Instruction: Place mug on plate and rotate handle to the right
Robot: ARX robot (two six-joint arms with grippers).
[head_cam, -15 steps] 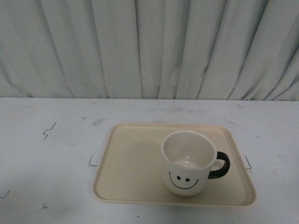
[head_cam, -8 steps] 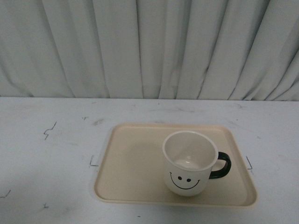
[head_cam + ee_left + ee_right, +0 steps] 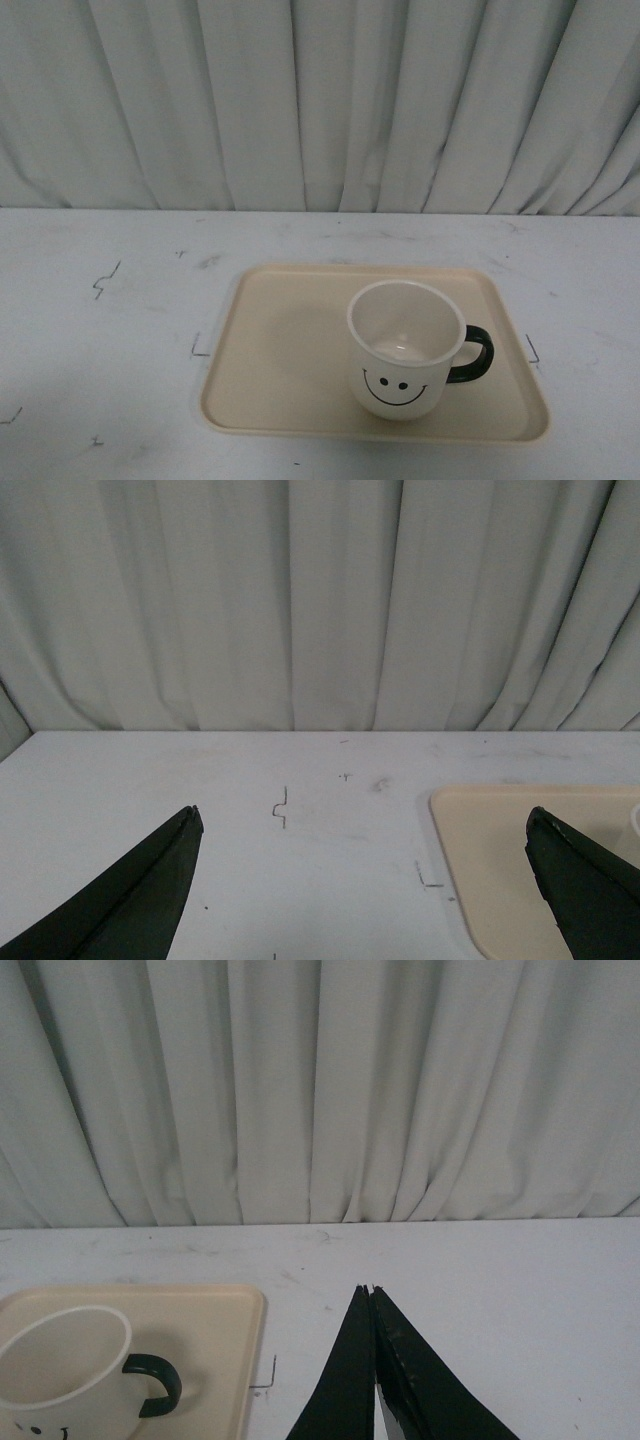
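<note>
From the front, the mug [image 3: 404,350] stands upright on the right half of the plate [image 3: 280,350], smiley face toward the robot, and the handle [image 3: 472,353] sticks out to the right. The plate lies flat on the pale table [image 3: 100,340] before a pleated curtain [image 3: 320,100]; neither arm shows here.

In the left wrist view, the left gripper [image 3: 365,880] is spread wide with nothing between its dark fingers [image 3: 130,895], above bare table beside a corner of the plate [image 3: 500,860].

In the right wrist view, the right gripper [image 3: 371,1292] has its fingertips pressed together, grasping nothing, clear of the mug [image 3: 65,1375] and its handle [image 3: 155,1385], off to the plate's [image 3: 215,1325] side.
</note>
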